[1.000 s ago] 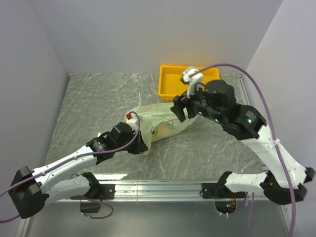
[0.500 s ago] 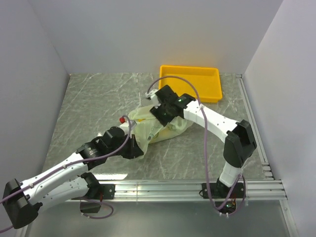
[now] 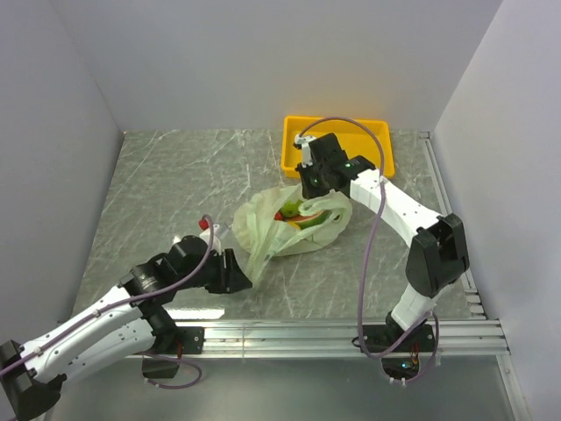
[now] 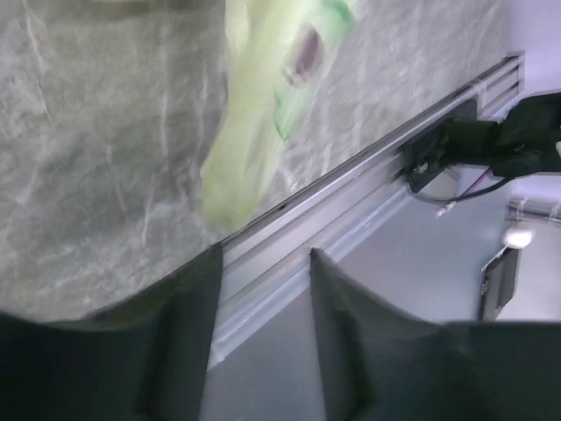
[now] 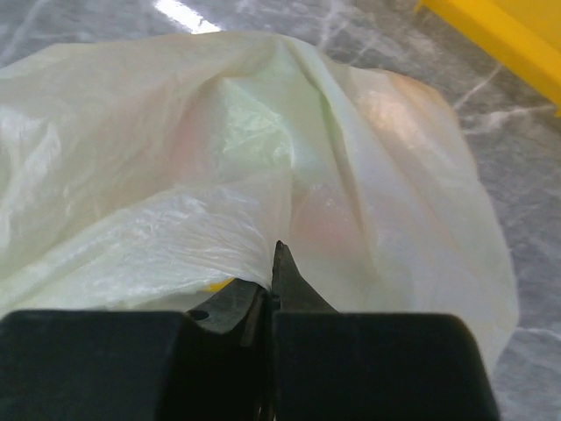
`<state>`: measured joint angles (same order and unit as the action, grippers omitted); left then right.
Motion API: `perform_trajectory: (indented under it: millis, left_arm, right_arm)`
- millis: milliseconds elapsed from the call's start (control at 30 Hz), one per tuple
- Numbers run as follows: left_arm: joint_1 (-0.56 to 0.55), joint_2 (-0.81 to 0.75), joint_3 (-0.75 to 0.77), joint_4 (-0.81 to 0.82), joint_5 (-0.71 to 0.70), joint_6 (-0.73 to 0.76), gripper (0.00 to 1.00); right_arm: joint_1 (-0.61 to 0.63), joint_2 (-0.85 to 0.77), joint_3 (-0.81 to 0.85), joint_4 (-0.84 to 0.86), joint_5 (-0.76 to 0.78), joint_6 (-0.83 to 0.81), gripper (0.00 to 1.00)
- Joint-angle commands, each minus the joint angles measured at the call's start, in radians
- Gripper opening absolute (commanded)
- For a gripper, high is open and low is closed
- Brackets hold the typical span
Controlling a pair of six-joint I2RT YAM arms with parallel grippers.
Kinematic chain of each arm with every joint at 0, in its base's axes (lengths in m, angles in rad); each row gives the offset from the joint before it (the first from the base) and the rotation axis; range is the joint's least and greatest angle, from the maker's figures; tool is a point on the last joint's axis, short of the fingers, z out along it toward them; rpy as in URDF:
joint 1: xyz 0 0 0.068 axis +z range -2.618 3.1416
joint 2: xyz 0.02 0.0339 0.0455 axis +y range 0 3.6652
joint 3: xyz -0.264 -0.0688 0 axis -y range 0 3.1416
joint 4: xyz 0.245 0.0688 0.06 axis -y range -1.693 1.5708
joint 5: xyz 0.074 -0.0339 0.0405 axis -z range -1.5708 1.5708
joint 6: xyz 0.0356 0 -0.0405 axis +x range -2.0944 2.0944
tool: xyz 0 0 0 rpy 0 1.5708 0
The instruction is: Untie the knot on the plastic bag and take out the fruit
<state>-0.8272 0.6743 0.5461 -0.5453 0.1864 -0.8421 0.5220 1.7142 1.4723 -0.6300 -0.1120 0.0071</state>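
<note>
Two arms stretched low | right claw [image 5: 275, 263] beside yellow tray [image 3: 377, 149], clamped on plastic bag [image 3: 256, 219] | left claw [image 4: 265, 259] apart, well off tray | fruit [image 3: 294, 215] inside bag | grey marbled counter [image 3: 158, 175], pale walls [image 3: 263, 53]

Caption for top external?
Right gripper pinches the plastic bag open, fruit visible inside; left gripper by its near end.

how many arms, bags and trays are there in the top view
robot arms: 2 (left arm, right arm)
plastic bag: 1
yellow tray: 1
fruit: partly hidden in the bag, not counted
total: 4
</note>
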Motion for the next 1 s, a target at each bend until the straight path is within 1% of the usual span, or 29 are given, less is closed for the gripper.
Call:
perform_trajectory:
  millis: [0,33,67,100,133,167,200,233,267,333,367,433,467,500,533,633,667,767,967]
  left_arm:
    - [-0.004,-0.061,0.098,0.039,-0.045,0.052,0.54]
    - [-0.004,-0.071,0.129,0.076,-0.063,0.105,0.66]
    - [-0.004,-0.074,0.191,0.094,-0.077,0.133,0.82]
    - [-0.006,-0.07,0.224,0.111,-0.109,0.156,0.87]
    - [-0.004,-0.061,0.256,0.131,-0.119,0.197,0.89]
    - [-0.004,-0.023,0.323,0.155,-0.125,0.216,0.89]
    - [-0.006,0.002,0.356,0.168,-0.143,0.23,0.88]
    - [-0.006,0.033,0.414,0.179,-0.154,0.241,0.86]
    - [-0.006,0.098,0.435,0.212,-0.165,0.242,0.85]
    - [-0.004,0.166,0.46,0.266,-0.179,0.235,0.78]
    - [-0.004,0.236,0.474,0.327,-0.18,0.226,0.7]
    - [-0.009,0.309,0.482,0.392,-0.162,0.235,0.59]
    - [-0.021,0.374,0.473,0.419,-0.174,0.242,0.5]
    - [-0.029,0.404,0.46,0.477,-0.183,0.251,0.36]
    - [-0.033,0.433,0.44,0.498,-0.183,0.277,0.32]
    - [-0.059,0.554,0.401,0.585,-0.249,0.33,0.29]
    - [-0.061,0.571,0.391,0.603,-0.289,0.336,0.28]
    - [-0.064,0.628,0.356,0.689,-0.346,0.373,0.27]
    - [-0.069,0.745,0.342,0.823,-0.47,0.423,0.26]
  right_arm:
    - [0.021,-0.093,-0.052,0.064,-0.061,0.1,0.0]
    - [0.032,-0.102,-0.07,0.072,-0.048,0.108,0.0]
    - [0.053,-0.116,-0.096,0.079,-0.045,0.114,0.0]
    - [0.064,-0.123,-0.108,0.084,-0.034,0.126,0.0]
    - [0.076,-0.129,-0.121,0.088,-0.022,0.131,0.0]
    - [0.082,-0.145,-0.141,0.095,-0.017,0.134,0.0]
    - [0.091,-0.149,-0.15,0.099,-0.011,0.151,0.0]
    - [0.093,-0.159,-0.159,0.105,-0.006,0.16,0.0]
    - [0.095,-0.172,-0.176,0.113,-0.005,0.166,0.0]
    - [0.095,-0.185,-0.19,0.13,0.009,0.189,0.0]
    - [0.095,-0.194,-0.191,0.134,0.015,0.194,0.0]
    - [0.095,-0.196,-0.185,0.125,0.017,0.198,0.0]
    - [0.095,-0.191,-0.169,0.11,0.02,0.198,0.0]
    - [0.093,-0.188,-0.162,0.105,0.028,0.203,0.0]
    - [0.09,-0.185,-0.155,0.101,0.031,0.205,0.0]
    - [0.084,-0.173,-0.138,0.092,0.032,0.214,0.0]
    - [0.084,-0.162,-0.127,0.082,0.034,0.22,0.0]
    - [0.081,-0.153,-0.118,0.078,0.023,0.229,0.0]
    - [0.081,-0.15,-0.129,0.085,-0.017,0.241,0.0]
